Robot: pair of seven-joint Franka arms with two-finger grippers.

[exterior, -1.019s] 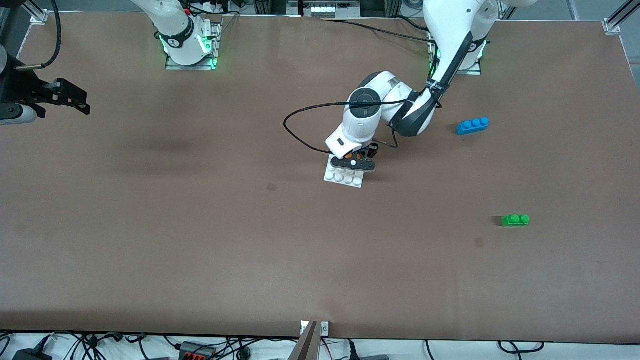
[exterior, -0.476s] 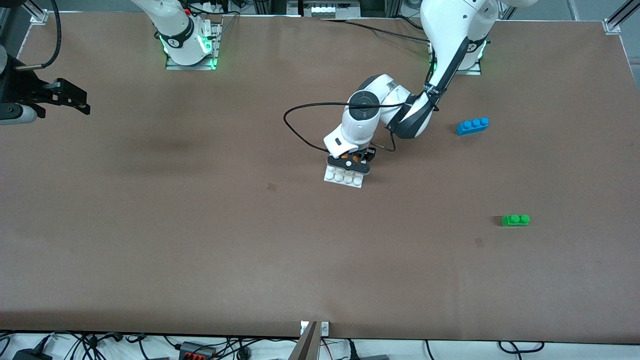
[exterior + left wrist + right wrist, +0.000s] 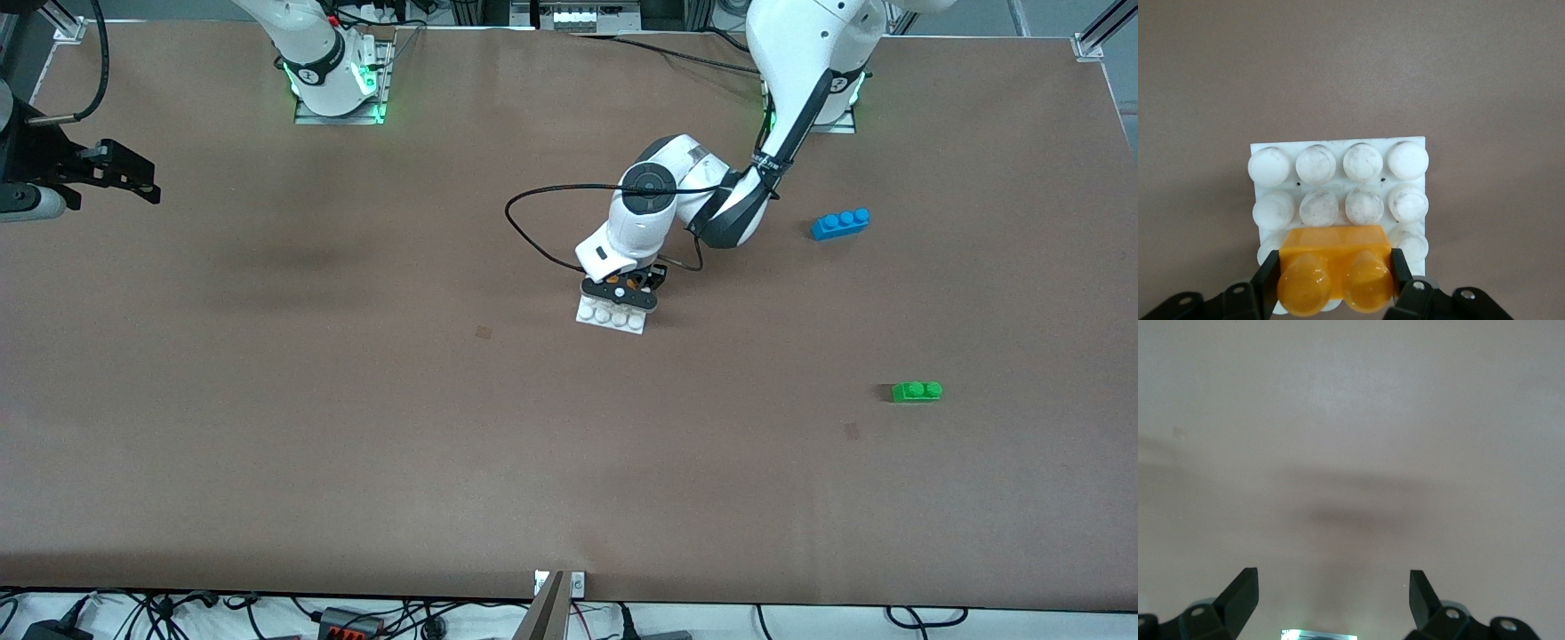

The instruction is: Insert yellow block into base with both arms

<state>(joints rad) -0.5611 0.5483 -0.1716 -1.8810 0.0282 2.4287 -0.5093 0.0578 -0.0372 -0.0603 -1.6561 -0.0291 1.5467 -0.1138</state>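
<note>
base [image 3: 1338, 187] studs partly hidden under yellow block [image 3: 1336, 270], block's contact unclear

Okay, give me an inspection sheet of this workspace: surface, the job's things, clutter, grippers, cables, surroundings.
Surface: brown table, a few small dark marks.
Job's things: yellow block held over the white base, at the base's edge rows; seating cannot be told.
Clutter: blue three-stud brick and green two-stud brick, toward the left arm's end.
Grippers: left gripper shut on the yellow block; right gripper open, over bare table, waiting.
Cables: black cable loops from the left arm's wrist.
Surroundings: wires and plugs below the table's near edge.
</note>
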